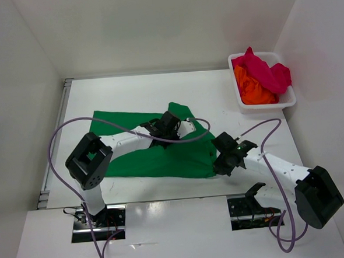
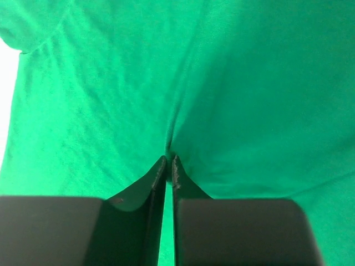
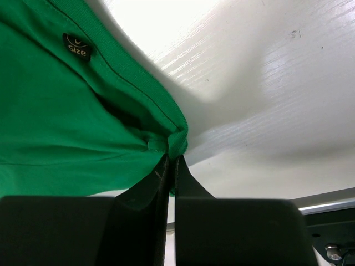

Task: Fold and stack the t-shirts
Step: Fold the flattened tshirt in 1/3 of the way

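White tabletop (image 1: 117, 91), enclosed by white wall panels (image 1: 154, 25), viewed from above and from both wrists. Left gripper (image 2: 168, 162): jaws clenched almost tip to tip on a small pucker of the green plain cloth t-shirt (image 1: 145, 163), with creases radiating from the pinch. Whether the cloth is raised off the surface at this point cannot be told from the close wrist view. Right gripper (image 3: 172, 159): jaws clamped on a stitched edge at the right side of the same shirt, which is held a little above the table and casts a shadow beneath. A small black size label (image 3: 76, 47) sits on the cloth beyond the fingers. The shirt lies spread across the middle of the table. At the far right corner, a white plastic basket (image 1: 288, 101) holds an orange cloth t-shirt (image 1: 254, 90) with a magenta-red cloth t-shirt (image 1: 268, 70) bunched on top, well apart from both grippers.
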Robot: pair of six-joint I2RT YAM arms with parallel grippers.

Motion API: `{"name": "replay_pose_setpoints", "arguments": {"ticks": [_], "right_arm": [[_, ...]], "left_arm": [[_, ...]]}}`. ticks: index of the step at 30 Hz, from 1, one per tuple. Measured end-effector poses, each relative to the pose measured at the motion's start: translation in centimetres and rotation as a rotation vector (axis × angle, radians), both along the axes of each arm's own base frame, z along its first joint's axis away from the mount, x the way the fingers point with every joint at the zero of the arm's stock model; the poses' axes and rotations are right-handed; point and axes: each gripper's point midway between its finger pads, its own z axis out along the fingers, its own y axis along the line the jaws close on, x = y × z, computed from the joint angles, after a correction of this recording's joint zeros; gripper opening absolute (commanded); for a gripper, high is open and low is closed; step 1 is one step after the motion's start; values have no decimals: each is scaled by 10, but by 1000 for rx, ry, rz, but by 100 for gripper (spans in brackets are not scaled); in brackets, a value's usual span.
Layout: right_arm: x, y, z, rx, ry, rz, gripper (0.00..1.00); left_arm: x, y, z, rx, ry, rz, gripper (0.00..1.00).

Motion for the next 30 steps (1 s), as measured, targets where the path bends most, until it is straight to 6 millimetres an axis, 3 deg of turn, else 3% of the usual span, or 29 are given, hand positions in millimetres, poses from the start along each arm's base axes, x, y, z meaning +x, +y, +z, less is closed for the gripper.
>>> {"name": "replay_pose_setpoints", "arguments": {"ticks": [1,5,6,9,12,16,18,20,22,24,28,30], "right_arm": [[0,0,0,0,0,0,2],[-1,0,-1,-5,6,0,21],[-1,-1,-2,-6,8,1,27],[-1,-2,-3,-14,12,2,33],[-1,-2,-4,-19,12,2,36],[-1,-3,-4,-26,9,3,48],[-1,-4,-4,-29,9,5,50],[-1,-4,-5,-31,10,7,50],[-2,-4,-6,-36,17,11,50],[-3,-5,-10,-49,31,17,50],[-4,-4,-14,-66,56,34,41],[-3,-4,-15,-72,60,43,28]], "left_arm": [[4,2,0,3,-4,11,21],[12,14,-3,21,-3,59,61],[14,19,-3,21,2,75,67],[21,41,3,19,23,133,81],[27,68,24,3,16,193,85],[33,115,75,-57,-56,296,85],[31,151,94,-83,-75,371,85],[27,206,102,-77,-89,501,85],[12,260,91,-20,-79,628,87],[-20,299,63,57,-11,726,87],[-87,346,9,195,183,838,88],[-108,366,-4,231,237,895,88]]}}
